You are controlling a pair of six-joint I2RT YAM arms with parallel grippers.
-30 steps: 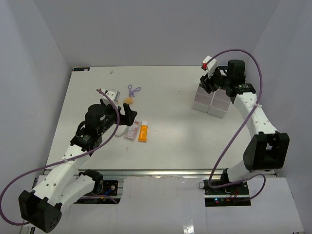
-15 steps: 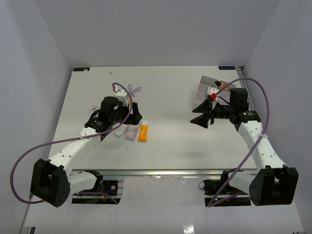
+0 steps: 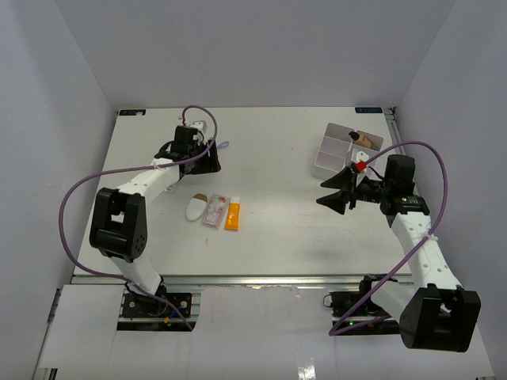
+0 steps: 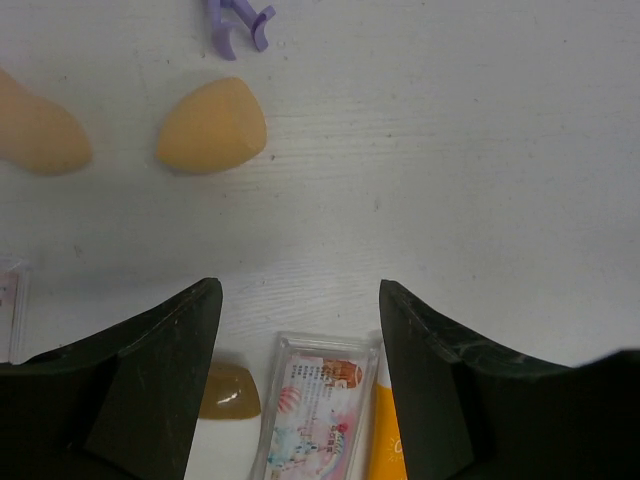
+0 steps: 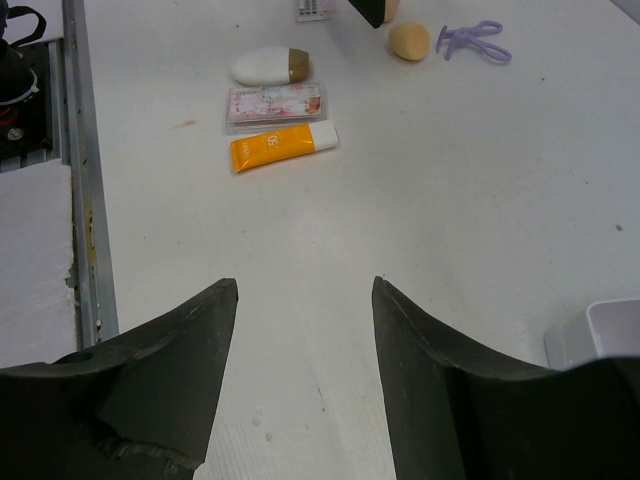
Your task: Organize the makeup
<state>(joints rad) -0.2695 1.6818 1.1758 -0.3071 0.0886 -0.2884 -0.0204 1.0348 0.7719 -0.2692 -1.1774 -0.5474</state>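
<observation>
A white oval with a brown cap [image 3: 196,207], a pink packet [image 3: 214,211] and an orange tube [image 3: 232,215] lie side by side at the table's middle left. My left gripper [image 3: 207,157] is open and empty, beyond them, next to the purple looped tool [image 3: 221,145]. Its wrist view shows the purple tool [image 4: 240,18], two beige egg sponges [image 4: 212,127] [image 4: 38,137], the packet [image 4: 315,410] and the tube [image 4: 385,432]. My right gripper [image 3: 337,194] is open and empty over bare table in front of the white tray [image 3: 323,168]. A beige item [image 3: 364,139] lies in the tray.
The right wrist view shows the oval [image 5: 262,66], packet [image 5: 275,104], tube [image 5: 280,147], one sponge [image 5: 409,41], the purple tool [image 5: 475,40], a tray corner [image 5: 600,335] and the table's metal edge rail [image 5: 80,150]. Grey walls enclose the table.
My left arm swung from beside the packet out to the far side near the purple tool, uncovering the white oval. My right gripper came off the tray out over the table in front of it.
</observation>
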